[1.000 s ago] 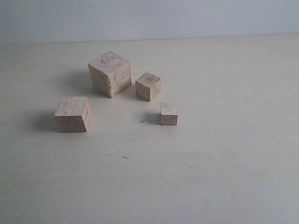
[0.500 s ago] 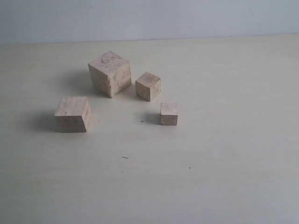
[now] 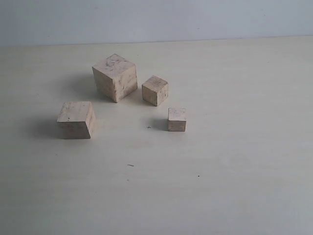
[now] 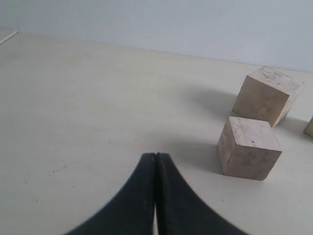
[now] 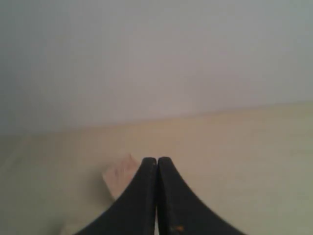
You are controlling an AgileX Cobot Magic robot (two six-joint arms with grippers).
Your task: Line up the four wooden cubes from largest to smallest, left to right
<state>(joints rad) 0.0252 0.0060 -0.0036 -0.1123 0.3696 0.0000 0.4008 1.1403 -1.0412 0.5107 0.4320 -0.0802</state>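
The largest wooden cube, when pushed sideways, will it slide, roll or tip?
The largest cube probably slides, not rolls: its flat face rests on the table. Likely rigid, being solid-looking wood. A high push might tip it.

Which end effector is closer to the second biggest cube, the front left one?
Left, probably. The left end effector sits shut well short of the second-largest cube, not touching. The right end effector, also shut, shows only a blurred cube I cannot identify.
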